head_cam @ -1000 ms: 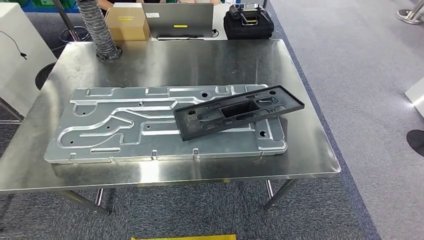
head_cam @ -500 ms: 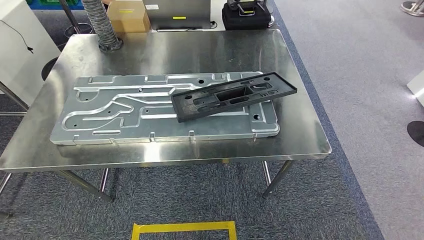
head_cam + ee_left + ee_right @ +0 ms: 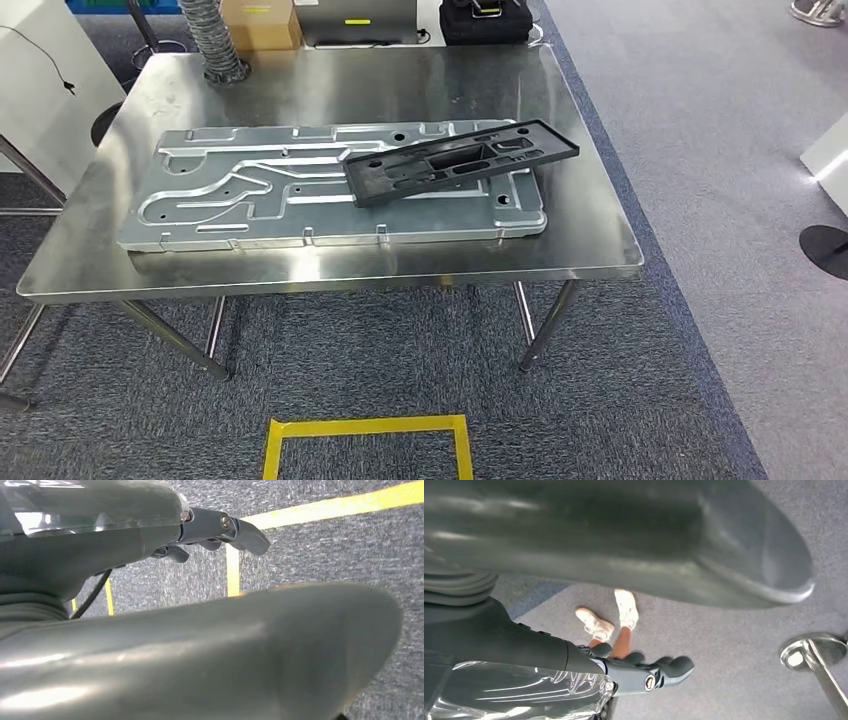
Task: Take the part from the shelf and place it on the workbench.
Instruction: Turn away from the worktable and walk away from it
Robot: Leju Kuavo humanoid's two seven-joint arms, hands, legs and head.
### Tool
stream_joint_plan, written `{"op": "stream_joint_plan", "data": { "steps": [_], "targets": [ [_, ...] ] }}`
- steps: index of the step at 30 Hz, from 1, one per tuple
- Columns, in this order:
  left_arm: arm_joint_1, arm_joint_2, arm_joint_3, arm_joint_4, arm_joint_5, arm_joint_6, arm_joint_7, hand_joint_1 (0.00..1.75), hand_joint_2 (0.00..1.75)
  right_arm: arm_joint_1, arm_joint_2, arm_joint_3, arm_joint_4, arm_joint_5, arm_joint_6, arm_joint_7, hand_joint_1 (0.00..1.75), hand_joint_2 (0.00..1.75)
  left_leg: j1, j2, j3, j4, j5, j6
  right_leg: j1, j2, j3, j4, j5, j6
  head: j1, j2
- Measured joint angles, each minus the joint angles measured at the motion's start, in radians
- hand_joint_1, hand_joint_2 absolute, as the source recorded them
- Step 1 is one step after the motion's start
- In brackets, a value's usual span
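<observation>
The black plastic part [image 3: 460, 160], long and flat with cut-outs, lies slanted across the right end of a large stamped metal plate [image 3: 250, 195] on the steel workbench [image 3: 400, 85]. Nothing touches it. My left hand [image 3: 150, 545] hangs at my side above grey carpet, its fingers [image 3: 240, 530] loosely extended and holding nothing. My right hand [image 3: 624, 672] also hangs over the floor, fingers [image 3: 674, 667] apart and empty.
A yellow tape rectangle [image 3: 365, 430] marks the carpet in front of the bench. A cardboard box [image 3: 258, 20], a ribbed hose [image 3: 215, 45] and a black case [image 3: 485, 20] stand behind the bench. A person's legs [image 3: 614, 620] and a round stand base [image 3: 814, 652] are near my right side.
The whole picture has shifted: the bench has moved up and away in the head view and more carpet and the yellow tape show. The black part stays where it lay on the plate.
</observation>
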Motion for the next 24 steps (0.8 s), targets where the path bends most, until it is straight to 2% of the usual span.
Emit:
{"op": "stream_joint_plan", "data": {
  "steps": [2, 3, 4, 6, 7, 8, 9, 10, 11, 12, 13, 14, 15, 18, 19, 20, 21, 23, 24],
  "targets": [
    [0.001, 0.0, 0.0, 0.0, -0.004, 0.0, -0.005, 0.0, 0.0, -0.001, 0.002, 0.0, 0.001, 0.002, -0.006, -0.022, 0.0, 0.0, 0.001, -0.001, -0.007, 0.002, 0.012, -0.015, 0.008, -0.001, 0.002, -0.021, -0.007, -0.025, 0.0, 0.0],
    [0.003, 0.0, 0.0, 0.0, -0.008, 0.001, -0.013, 0.0, 0.0, 0.0, 0.003, 0.0, 0.001, 0.007, -0.018, -0.066, 0.0, 0.0, 0.004, -0.002, -0.011, 0.006, 0.01, -0.021, 0.009, -0.003, -0.004, -0.02, -0.001, -0.036, 0.0, 0.0],
    [0.005, 0.0, -0.001, 0.0, -0.015, 0.002, -0.023, 0.0, 0.0, 0.0, 0.004, 0.0, 0.001, 0.014, -0.039, -0.138, 0.0, 0.0, 0.006, -0.003, -0.018, 0.022, -0.007, -0.026, 0.01, -0.004, -0.01, -0.02, 0.006, -0.046, 0.0, 0.0],
    [0.006, 0.0, -0.002, 0.0, -0.025, 0.003, -0.04, 0.0, 0.0, 0.0, 0.005, 0.0, 0.001, 0.032, -0.101, -0.312, 0.0, 0.0, 0.008, -0.006, -0.05, 0.112, -0.084, -0.031, 0.014, -0.007, -0.025, -0.021, 0.02, -0.064, 0.0, 0.0],
    [0.006, 0.0, -0.002, 0.0, -0.027, 0.003, -0.045, 0.0, 0.0, 0.0, 0.005, 0.0, 0.001, 0.041, -0.136, -0.383, 0.0, 0.0, 0.008, -0.007, -0.072, 0.178, -0.129, -0.031, 0.018, -0.006, -0.033, -0.02, 0.027, -0.069, 0.0, 0.0],
    [0.006, 0.0, -0.002, 0.0, -0.028, 0.004, -0.049, 0.0, 0.0, 0.0, 0.005, 0.0, 0.001, 0.053, -0.172, -0.434, 0.0, 0.0, 0.008, -0.007, -0.089, 0.242, -0.161, -0.029, 0.023, -0.006, -0.042, -0.019, 0.033, -0.072, 0.0, 0.0],
    [0.006, 0.0, -0.002, 0.0, -0.028, 0.003, -0.053, 0.0, 0.0, 0.0, 0.005, 0.001, 0.002, 0.069, -0.207, -0.471, 0.0, 0.44, 0.007, -0.007, -0.093, 0.28, -0.172, -0.026, 0.029, -0.006, -0.05, -0.017, 0.039, -0.075, 0.0, 0.0],
    [0.007, 0.0, -0.002, 0.0, -0.03, 0.003, -0.056, 0.0, 0.0, 0.0, 0.004, 0.002, 0.002, 0.087, -0.246, -0.5, 0.0, 0.87, 0.005, -0.007, -0.079, 0.282, -0.164, -0.02, 0.034, -0.005, -0.058, -0.015, 0.043, -0.077, 0.0, 0.0],
    [0.007, 0.0, -0.002, 0.0, -0.033, 0.002, -0.058, 0.0, 0.0, 0.0, 0.004, 0.006, 0.002, 0.107, -0.283, -0.521, 0.0, 1.31, 0.002, -0.008, -0.046, 0.245, -0.141, -0.012, 0.04, -0.004, -0.064, -0.013, 0.047, -0.078, 0.0, 0.0],
    [0.007, 0.001, -0.003, 0.0, -0.038, 0.001, -0.059, 0.0, 0.0, 0.0, 0.004, 0.013, 0.002, 0.126, -0.319, -0.533, 0.0, 1.75, -0.003, -0.009, 0.001, 0.178, -0.112, 0.001, 0.044, -0.004, -0.067, -0.011, 0.05, -0.08, 0.0, 0.0],
    [0.005, 0.003, -0.004, 0.0, -0.043, 0.0, -0.059, 0.0, 0.0, 0.0, 0.001, 0.021, 0.002, 0.147, -0.357, -0.539, 0.0, 1.75, -0.009, -0.009, 0.05, 0.103, -0.094, 0.017, 0.047, -0.005, -0.07, -0.009, 0.052, -0.08, 0.0, 0.0],
    [0.004, 0.004, -0.005, -0.001, -0.047, 0.0, -0.058, 0.0, 0.0, -0.001, 0.0, 0.031, 0.003, 0.174, -0.395, -0.542, 0.0, 1.75, -0.014, -0.008, 0.088, 0.041, -0.082, 0.027, 0.049, -0.005, -0.073, -0.008, 0.054, -0.078, 0.0, 0.0],
    [0.003, 0.006, -0.006, -0.001, -0.052, -0.001, -0.056, 0.0, 0.0, -0.001, -0.002, 0.039, 0.003, 0.215, -0.435, -0.539, 0.0, 1.75, -0.018, -0.008, 0.111, -0.001, -0.079, 0.034, 0.047, -0.007, -0.075, -0.007, 0.058, -0.074, 0.0, 0.0],
    [0.001, 0.004, -0.01, -0.001, -0.062, -0.005, -0.05, 0.0, 0.0, 0.0, -0.001, 0.058, 0.004, 0.368, -0.544, -0.513, 0.0, 1.75, -0.019, -0.005, 0.12, -0.041, -0.07, 0.034, 0.042, -0.008, -0.082, -0.006, 0.067, -0.059, 0.0, 0.0],
    [0.0, 0.003, -0.01, -0.001, -0.064, -0.007, -0.049, 0.0, 0.0, 0.002, 0.001, 0.063, 0.003, 0.399, -0.566, -0.506, 0.0, 1.75, -0.017, -0.004, 0.121, -0.052, -0.062, 0.035, 0.04, -0.007, -0.087, 0.003, 0.06, -0.054, 0.0, 0.0],
    [0.0, 0.001, -0.01, -0.001, -0.066, -0.009, -0.048, 0.0, 0.0, 0.003, 0.004, 0.067, 0.003, 0.413, -0.58, -0.502, 0.0, 1.75, -0.014, -0.004, 0.121, -0.063, -0.053, 0.036, 0.039, -0.004, -0.099, 0.027, 0.041, -0.049, 0.0, 0.0],
    [-0.001, 0.0, -0.01, -0.001, -0.067, -0.01, -0.047, 0.0, 0.0, 0.005, 0.006, 0.07, 0.002, 0.418, -0.587, -0.499, 0.0, 1.75, -0.01, -0.003, 0.119, -0.069, -0.045, 0.037, 0.035, -0.002, -0.12, 0.073, 0.01, -0.043, 0.0, 0.0],
    [-0.001, 0.0, -0.01, -0.001, -0.068, -0.011, -0.045, 0.0, 0.0, 0.005, 0.007, 0.074, 0.001, 0.419, -0.591, -0.497, 0.0, 1.75, -0.007, -0.003, 0.107, -0.069, -0.037, 0.036, 0.025, 0.001, -0.177, 0.199, -0.056, -0.026, 0.0, 0.0],
    [0.0, -0.001, -0.01, -0.001, -0.067, -0.012, -0.044, 0.0, 0.0, 0.005, 0.005, 0.077, 0.002, 0.419, -0.59, -0.497, 0.0, 1.75, -0.005, -0.003, 0.101, -0.065, -0.035, 0.034, 0.018, 0.001, -0.195, 0.245, -0.07, -0.017, 0.0, 0.0]
  ]
}}
